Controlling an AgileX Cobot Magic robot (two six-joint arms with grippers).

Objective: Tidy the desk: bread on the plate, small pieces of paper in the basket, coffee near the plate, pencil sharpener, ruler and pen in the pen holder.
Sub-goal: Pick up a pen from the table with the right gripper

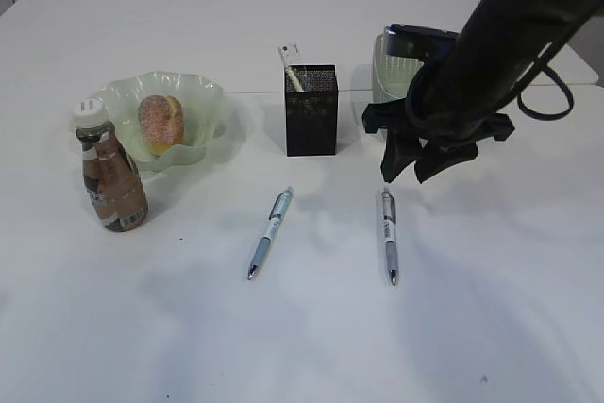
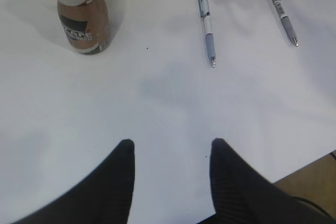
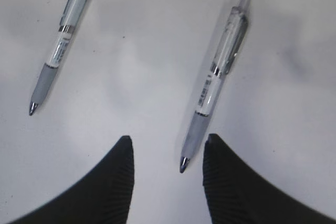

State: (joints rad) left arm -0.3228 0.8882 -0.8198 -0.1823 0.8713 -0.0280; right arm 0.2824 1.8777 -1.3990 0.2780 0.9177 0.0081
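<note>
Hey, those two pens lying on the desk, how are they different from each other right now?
The left pen lies slanted, its tip toward the near left; the right pen runs almost straight toward the camera. The right pen sits directly under the open right gripper, still well below the fingers; the left pen lies out in the open, clear of both grippers. Both are the same style: clear barrel, white label, grey grip, silver tip, flat on the desk.

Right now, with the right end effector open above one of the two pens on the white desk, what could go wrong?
1. The right end effector hangs over the tip end of the nearer grey-and-white click pen; gripped there, it may tilt or slip.
2. The round pen could roll away as the jaws close.
3. The black mesh pen holder already holds a whitish ruler; the pen might catch on it.
</note>
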